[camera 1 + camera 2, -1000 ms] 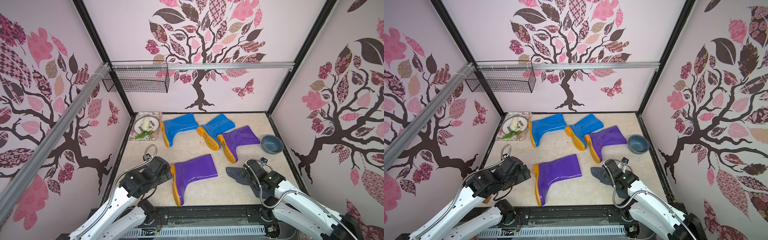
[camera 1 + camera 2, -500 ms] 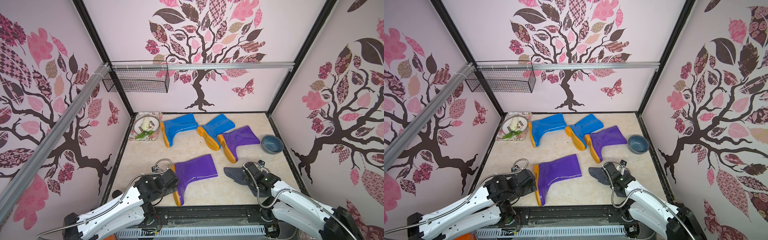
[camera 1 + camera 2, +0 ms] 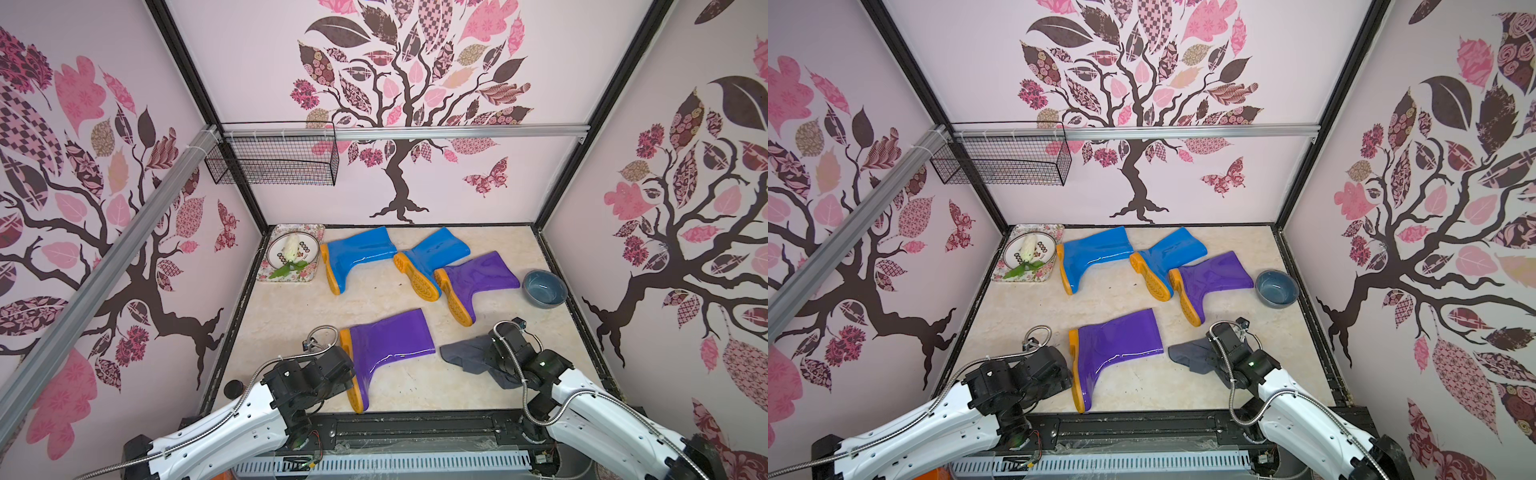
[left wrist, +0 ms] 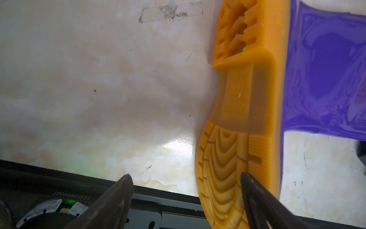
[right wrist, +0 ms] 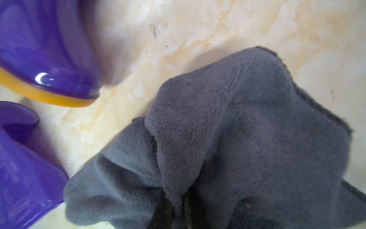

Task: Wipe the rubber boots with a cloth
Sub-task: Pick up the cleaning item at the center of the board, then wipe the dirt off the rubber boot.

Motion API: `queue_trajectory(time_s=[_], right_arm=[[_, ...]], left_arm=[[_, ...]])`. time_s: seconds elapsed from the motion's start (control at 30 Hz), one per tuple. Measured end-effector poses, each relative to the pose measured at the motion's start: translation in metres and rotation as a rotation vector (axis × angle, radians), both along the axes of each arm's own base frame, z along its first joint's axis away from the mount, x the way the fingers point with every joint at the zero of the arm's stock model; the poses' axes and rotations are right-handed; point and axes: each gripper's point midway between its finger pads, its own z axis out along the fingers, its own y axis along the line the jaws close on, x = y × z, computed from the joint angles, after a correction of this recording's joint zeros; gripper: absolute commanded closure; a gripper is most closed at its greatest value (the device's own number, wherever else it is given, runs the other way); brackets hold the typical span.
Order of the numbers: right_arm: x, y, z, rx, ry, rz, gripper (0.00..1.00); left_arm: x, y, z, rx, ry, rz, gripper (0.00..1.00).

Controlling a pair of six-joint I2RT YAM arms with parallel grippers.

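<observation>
Four rubber boots lie on their sides in both top views: two blue ones (image 3: 357, 253) (image 3: 436, 251) at the back, a purple one (image 3: 482, 278) beside them, and a nearer purple one (image 3: 390, 345) (image 3: 1117, 345). My left gripper (image 4: 186, 176) is open at the toe end of the nearer purple boot's orange sole (image 4: 223, 174), with one finger against the tread. The grey-blue cloth (image 3: 465, 353) (image 5: 237, 128) lies bunched to the right of that boot. My right gripper (image 5: 181, 208) is shut on a fold of it, its fingers mostly buried in the fabric.
A grey-blue bowl (image 3: 544, 289) stands at the right wall. A floral tray (image 3: 307, 276) with a plate sits in the back left corner. A wire basket (image 3: 270, 162) hangs above it. The black front rail (image 4: 178, 198) runs just behind my left fingers.
My right gripper closed on the cloth and gathered it up. My left arm dropped low toward the front edge, bringing its gripper to the nearer purple boot's sole.
</observation>
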Motion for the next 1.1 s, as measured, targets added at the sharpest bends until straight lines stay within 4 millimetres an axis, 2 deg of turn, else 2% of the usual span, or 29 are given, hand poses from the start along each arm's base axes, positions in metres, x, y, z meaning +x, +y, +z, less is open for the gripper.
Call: queue_trajectory(time_s=[0.23, 0.37, 0.5, 0.6, 0.7, 0.83, 1.0, 1.1], right_arm=[[0.013, 0.022, 0.061, 0.092, -0.094, 0.072, 1.0], [0.018, 0.035, 0.104, 0.136, -0.149, 0.136, 1.0], [0.021, 0.054, 0.146, 0.191, -0.199, 0.221, 1.0], [0.02, 0.074, 0.169, 0.215, -0.224, 0.3, 1.0], [0.017, 0.095, 0.179, 0.227, -0.227, 0.384, 1.0], [0.01, 0.118, 0.168, 0.214, -0.187, 0.468, 1.0], [0.002, 0.14, 0.166, 0.23, -0.181, 0.55, 1.0], [-0.001, 0.152, 0.164, 0.227, -0.183, 0.592, 1.0]], left_arm=[[-0.003, -0.007, 0.006, -0.047, 0.001, -0.024, 0.11], [-0.006, -0.014, 0.007, -0.016, 0.018, -0.069, 0.11], [-0.006, -0.024, 0.008, 0.005, 0.014, -0.118, 0.11], [-0.005, -0.032, 0.014, 0.013, -0.004, -0.148, 0.11], [-0.002, -0.044, 0.031, -0.007, -0.042, -0.178, 0.11], [0.005, -0.056, 0.055, -0.07, -0.095, -0.174, 0.11], [0.002, -0.053, 0.052, -0.06, -0.081, -0.167, 0.15], [-0.002, -0.048, 0.038, -0.053, -0.061, -0.162, 0.19]])
